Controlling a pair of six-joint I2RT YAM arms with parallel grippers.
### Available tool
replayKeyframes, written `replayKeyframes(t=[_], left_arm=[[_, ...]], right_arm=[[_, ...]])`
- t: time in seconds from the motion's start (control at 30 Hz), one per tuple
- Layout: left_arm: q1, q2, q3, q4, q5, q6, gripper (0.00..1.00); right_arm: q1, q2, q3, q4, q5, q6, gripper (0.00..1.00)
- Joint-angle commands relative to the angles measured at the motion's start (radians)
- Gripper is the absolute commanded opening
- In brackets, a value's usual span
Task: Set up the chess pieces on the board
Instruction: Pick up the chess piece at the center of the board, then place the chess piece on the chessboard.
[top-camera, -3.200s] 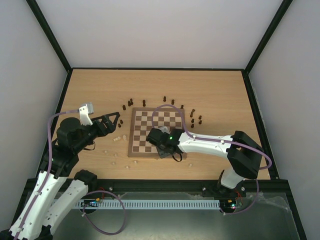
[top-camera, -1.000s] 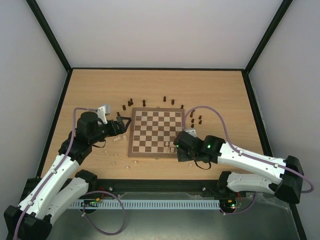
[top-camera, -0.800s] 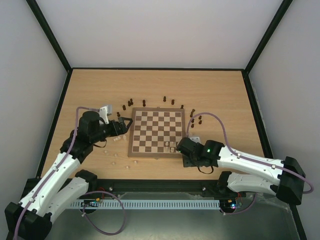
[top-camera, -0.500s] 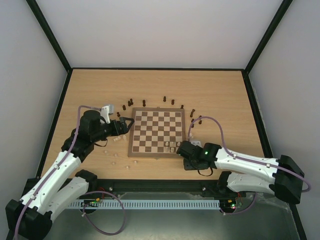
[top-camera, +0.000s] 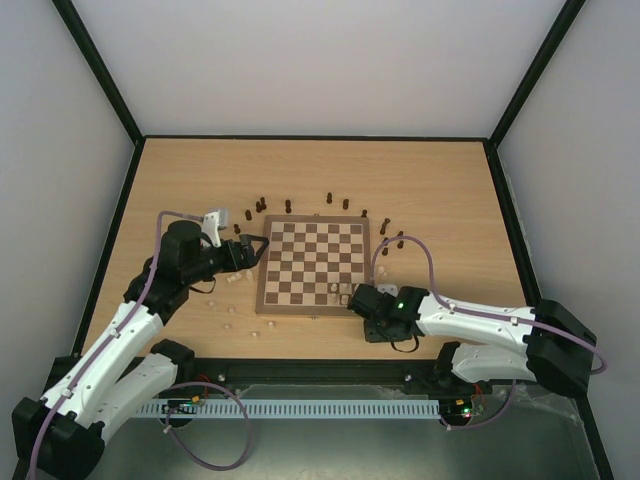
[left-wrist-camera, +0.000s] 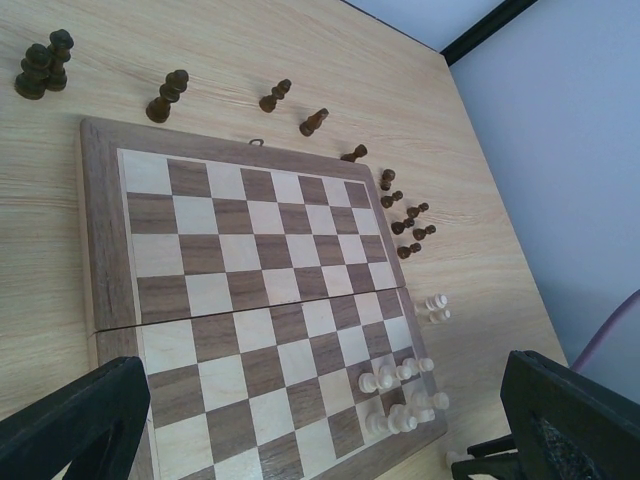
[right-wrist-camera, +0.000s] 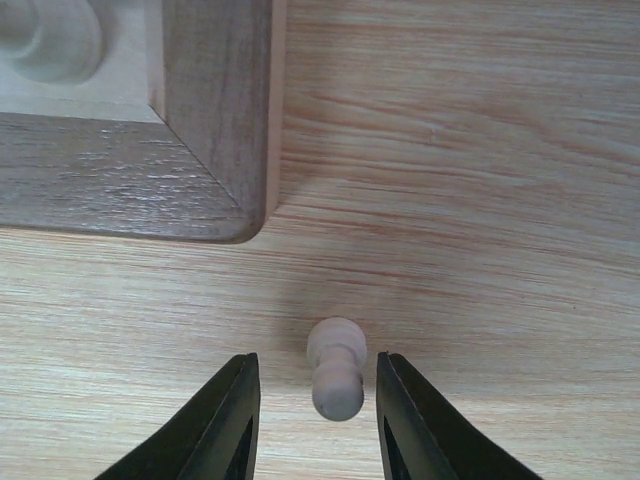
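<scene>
Chess pieces, small turned wooden figures (left-wrist-camera: 400, 395), are partly on the brown-and-cream checkered wooden board (left-wrist-camera: 100, 250), the rest round it on the light wooden tabletop (top-camera: 430, 190) with pale walls (top-camera: 320, 70) behind. Just off the board's corner, the right gripper (right-wrist-camera: 314, 400) is partly open around a cream pawn (right-wrist-camera: 336, 380) — gaps both sides, no grip. The left gripper (top-camera: 255, 248) is wide open and holding nothing — board straight ahead.

The board (top-camera: 300, 256) lies in the middle of the table (top-camera: 440, 190). A few pieces (top-camera: 343, 292) stand on its near right corner. One pawn (right-wrist-camera: 336, 380) is on the table just off that corner. More pieces sit behind the board (top-camera: 288, 206), to its right (top-camera: 386, 240) and to its left (top-camera: 232, 278).
</scene>
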Motion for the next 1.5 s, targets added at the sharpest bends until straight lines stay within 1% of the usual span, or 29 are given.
replayKeyframes(t=[0.0, 0.13, 0.43, 0.67, 0.83, 1.03, 1.17, 1.3, 1.47], left_arm=[[-0.003, 0.002, -0.005, 0.020, 0.006, 0.008, 1.00], [-0.003, 0.005, -0.004, 0.022, 0.005, 0.007, 1.00], [-0.004, 0.003, -0.005, 0.023, 0.004, 0.006, 1.00], [-0.003, -0.005, -0.007, 0.019, 0.001, 0.003, 0.99], [-0.003, -0.005, -0.005, 0.018, -0.005, 0.004, 1.00], [-0.004, -0.010, 0.000, 0.009, -0.015, 0.003, 1.00], [-0.004, -0.012, -0.001, 0.008, -0.020, -0.002, 0.99], [-0.004, -0.012, 0.003, 0.008, -0.022, -0.003, 1.00], [-0.003, -0.021, 0.007, -0.004, -0.038, -0.004, 1.00]], right_arm=[[-0.005, 0.012, -0.022, -0.011, 0.016, 0.002, 0.32], [-0.006, 0.007, -0.022, -0.012, 0.023, -0.002, 0.29], [-0.011, 0.030, -0.018, -0.015, 0.028, -0.015, 0.17], [-0.004, 0.012, 0.045, -0.093, 0.033, -0.026, 0.11], [0.054, 0.008, 0.140, -0.176, 0.059, -0.023, 0.11], [0.127, 0.039, 0.318, -0.275, 0.112, -0.025, 0.11], [0.128, 0.076, 0.431, -0.319, 0.167, -0.061, 0.11], [0.124, 0.152, 0.557, -0.320, 0.205, -0.142, 0.13], [0.055, 0.257, 0.660, -0.273, 0.176, -0.264, 0.13]])
